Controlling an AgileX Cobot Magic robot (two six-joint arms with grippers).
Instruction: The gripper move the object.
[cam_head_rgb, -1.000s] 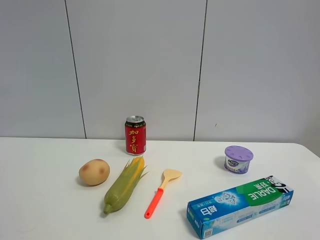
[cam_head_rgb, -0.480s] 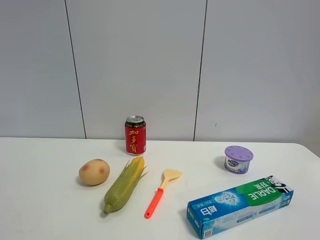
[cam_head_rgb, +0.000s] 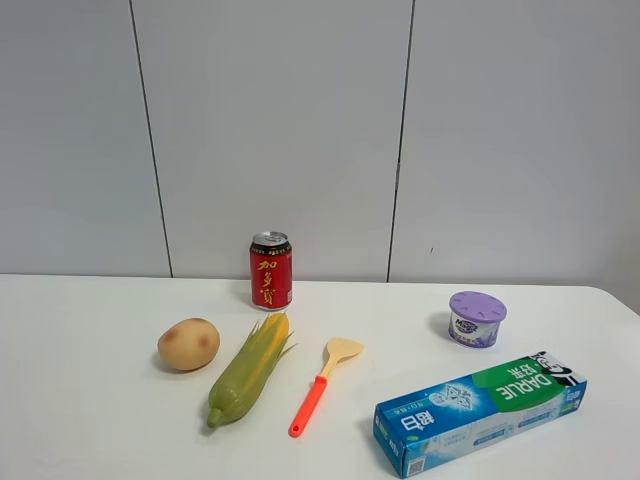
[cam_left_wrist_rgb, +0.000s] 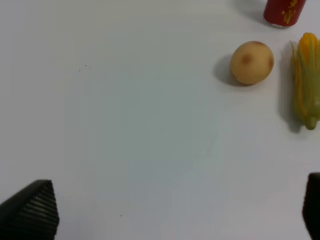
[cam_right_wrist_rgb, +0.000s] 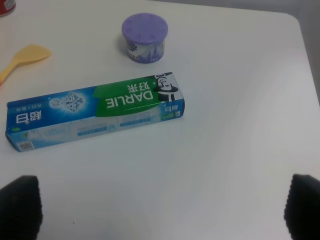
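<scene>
The ear of corn (cam_head_rgb: 248, 370) in its green husk with a yellow tip lies on the white table, between a potato and a spatula. It also shows at the edge of the left wrist view (cam_left_wrist_rgb: 306, 82). My left gripper (cam_left_wrist_rgb: 175, 220) is open and empty, its fingertips (cam_left_wrist_rgb: 32, 210) wide apart over bare table, well away from the corn. My right gripper (cam_right_wrist_rgb: 160, 210) is open and empty, near the toothpaste box. Neither gripper shows in the exterior high view.
A tan potato (cam_head_rgb: 188, 343) lies left of the corn. A red can (cam_head_rgb: 271, 270) stands behind it. An orange-handled spatula (cam_head_rgb: 322, 385) lies to its right. A toothpaste box (cam_head_rgb: 480, 410) and a purple-lidded jar (cam_head_rgb: 477, 318) sit at the right.
</scene>
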